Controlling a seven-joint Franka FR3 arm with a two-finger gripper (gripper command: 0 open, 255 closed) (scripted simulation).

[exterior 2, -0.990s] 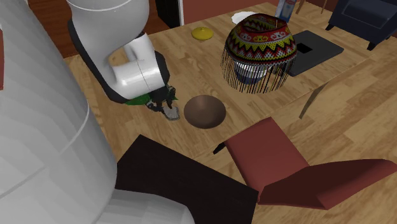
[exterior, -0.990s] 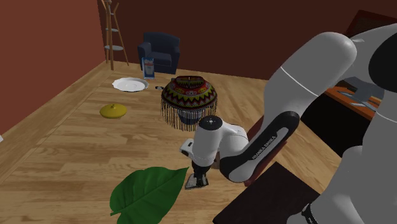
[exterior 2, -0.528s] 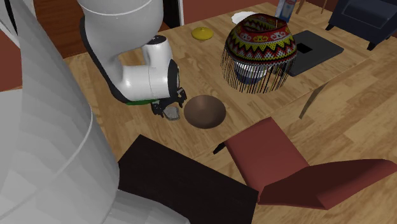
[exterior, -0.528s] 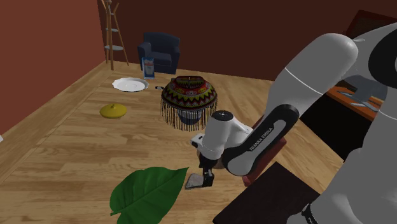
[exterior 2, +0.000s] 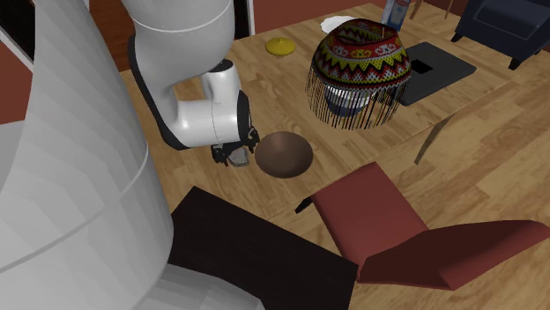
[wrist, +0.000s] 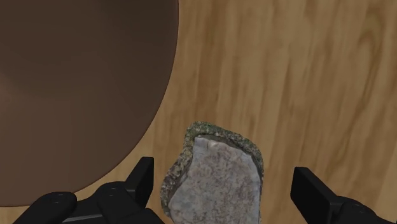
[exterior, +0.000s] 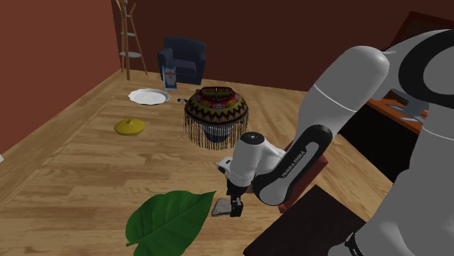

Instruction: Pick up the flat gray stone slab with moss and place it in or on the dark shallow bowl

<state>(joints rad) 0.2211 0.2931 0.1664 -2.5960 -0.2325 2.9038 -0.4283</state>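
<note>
A flat grey stone slab with a mossy rim lies between the fingers of my gripper, which stand wide apart and do not touch it. It sits on the wooden table just beside the rim of the dark brown shallow bowl, not inside it. In the second exterior view the slab is under the gripper, close to the bowl on that view's left. The shoulder view shows the slab low by the gripper.
A big green leaf lies right beside the slab. A fringed patterned shade stands beyond the bowl. A red chair and my dark stand are close by. Farther off are a yellow lid, a white plate and a blue armchair.
The gripper, still open, has come down around the slab to grasp it. The arm swung the hand a little toward the bowl; the slab has stayed where it was.
</note>
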